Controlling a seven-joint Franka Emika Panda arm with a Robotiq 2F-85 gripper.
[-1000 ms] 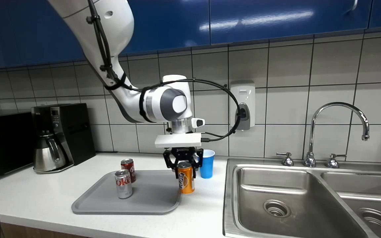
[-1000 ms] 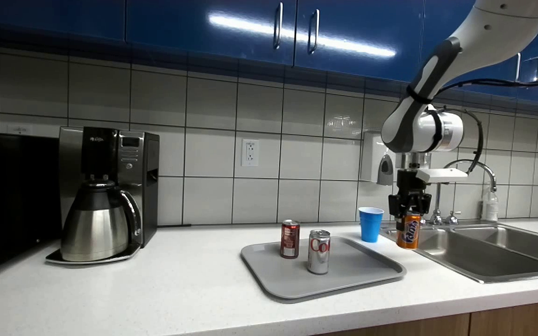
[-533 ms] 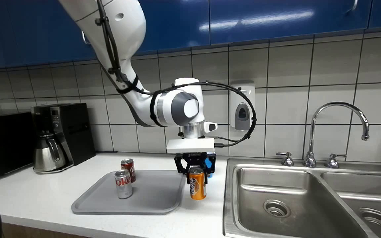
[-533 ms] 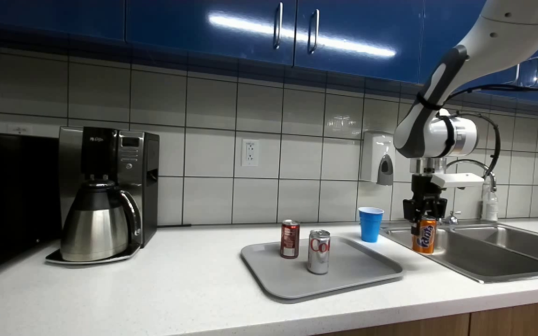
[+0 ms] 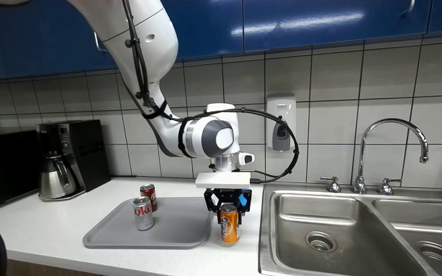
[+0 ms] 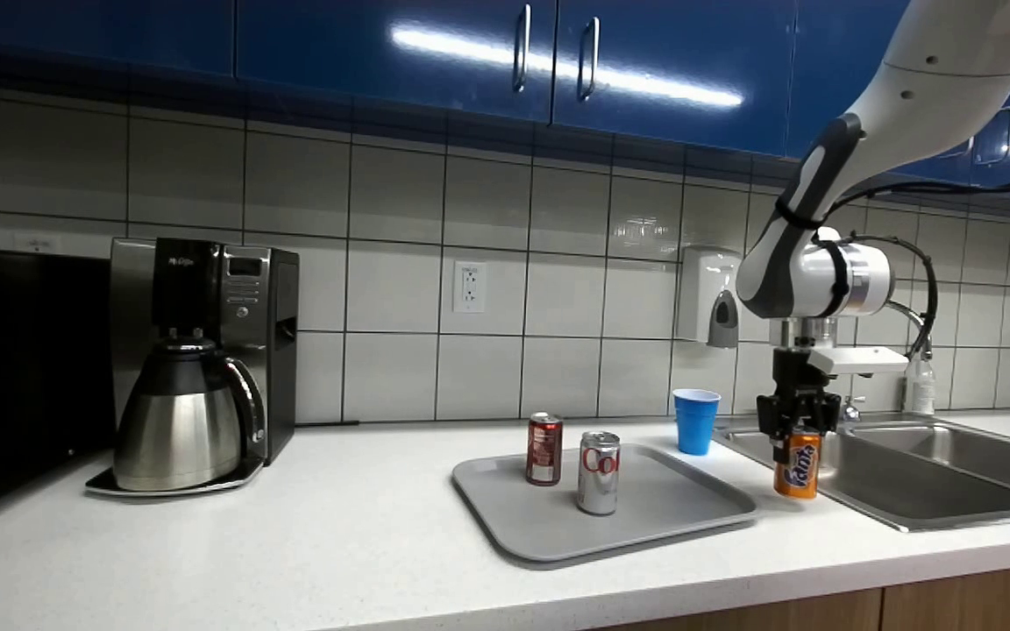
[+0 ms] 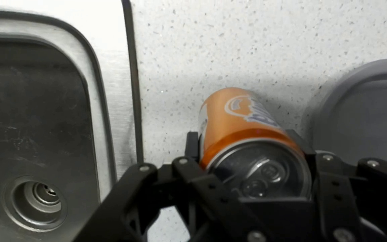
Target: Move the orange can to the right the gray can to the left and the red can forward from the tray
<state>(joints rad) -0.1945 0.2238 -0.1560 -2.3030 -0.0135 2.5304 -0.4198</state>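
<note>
Pinched in the jaws, lower centre of an exterior view, the orange Fanta can (image 5: 230, 225) is off the gray tray (image 5: 178, 232), unreleased; the silver Coke can (image 5: 143, 215) and red can (image 5: 150, 193), at left, await moving.

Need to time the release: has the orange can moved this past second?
Yes: in an exterior view, the orange can has shifted right, nearer the sink, and lower in picture.

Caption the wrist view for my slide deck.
Orange can gripped in the robot's hand over the speckled counter, between the sink and the gray tray.
</note>
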